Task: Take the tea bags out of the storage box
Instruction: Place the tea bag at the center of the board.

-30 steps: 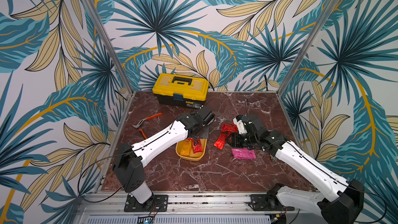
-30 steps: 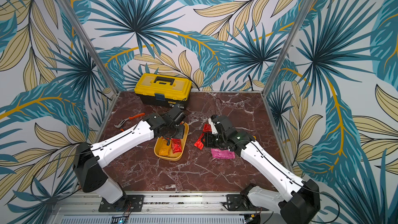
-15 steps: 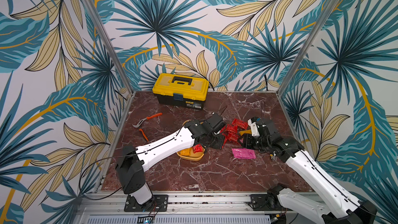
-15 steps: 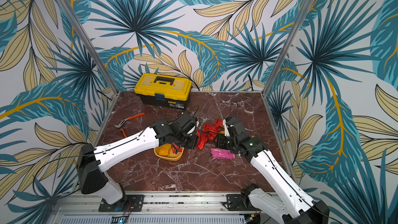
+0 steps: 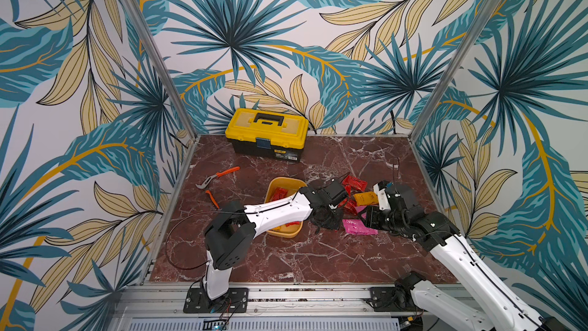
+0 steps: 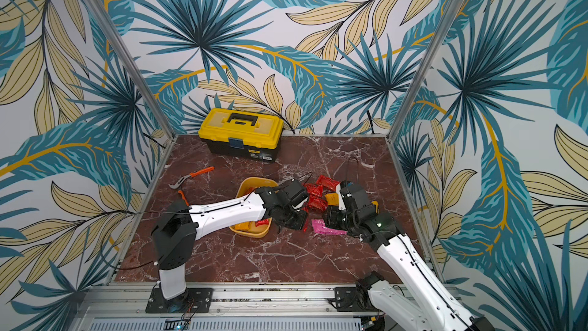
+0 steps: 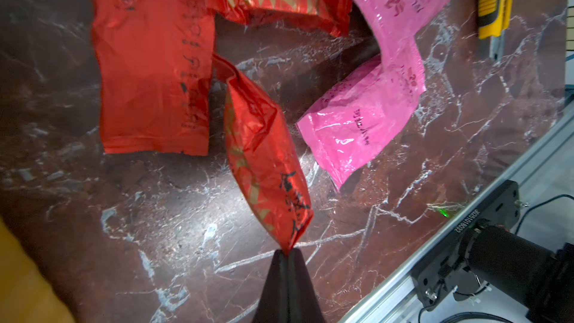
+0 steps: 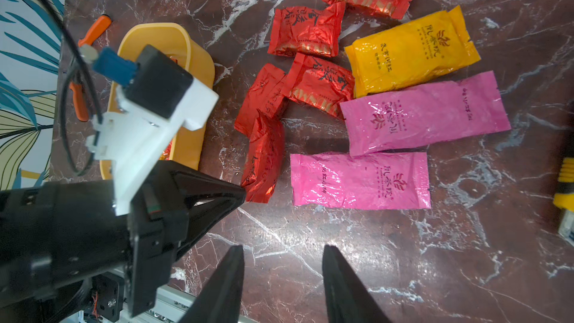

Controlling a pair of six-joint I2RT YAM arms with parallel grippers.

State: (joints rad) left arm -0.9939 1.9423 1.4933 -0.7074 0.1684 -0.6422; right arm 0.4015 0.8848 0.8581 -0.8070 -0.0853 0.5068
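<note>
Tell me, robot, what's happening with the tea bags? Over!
Left gripper shut on a red tea bag, outside the storage box. Right gripper open, empty. More tea bags in the box. Left arm lies across the box.

Yellow-lidded black toolbox (image 5: 266, 135) at rear of marble tabletop (image 5: 286, 259); orange-handled pliers (image 5: 218, 177) nearer, leftward.

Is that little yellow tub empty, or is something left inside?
Not empty. In both top views the storage box holds red tea bags and an orange one.
</note>
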